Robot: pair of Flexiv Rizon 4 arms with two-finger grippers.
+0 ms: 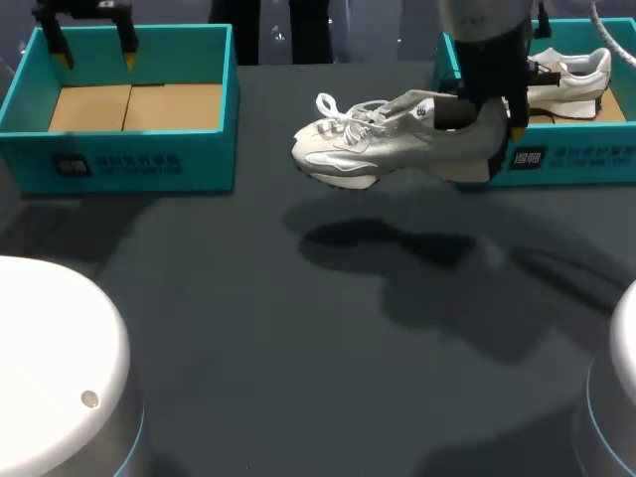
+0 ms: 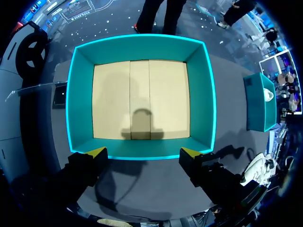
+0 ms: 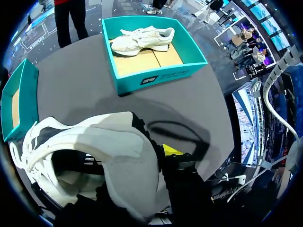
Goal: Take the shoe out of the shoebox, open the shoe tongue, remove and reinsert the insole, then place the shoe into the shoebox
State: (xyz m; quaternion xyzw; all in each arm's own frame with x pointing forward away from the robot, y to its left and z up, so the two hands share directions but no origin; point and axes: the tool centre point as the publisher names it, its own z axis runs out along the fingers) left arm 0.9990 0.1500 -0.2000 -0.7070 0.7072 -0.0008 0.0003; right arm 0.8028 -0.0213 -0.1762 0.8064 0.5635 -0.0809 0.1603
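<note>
Above the table (image 1: 298,348), right hand (image 1: 487,119) clasping white shoe (image 1: 388,139) by heel, left hand (image 2: 143,152) spread over teal shoebox (image 1: 204,149), label (image 1: 119,165) unreadable

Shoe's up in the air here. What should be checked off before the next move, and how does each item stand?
1. Grip on shoe: ok; the right pincer is shut on its heel.
2. Shoe off the table: ok; it hangs above its shadow.
3. Left pincer free: ok; open, holding nothing, over the left box.
4. Laces loosened: not ok; they look tied in a bow.
5. Insole seated: cannot tell; the shoe's inside is dark.
6. Room in right box: likely ok; a second shoe lies along its far wall, with bare floor beside it.
</note>
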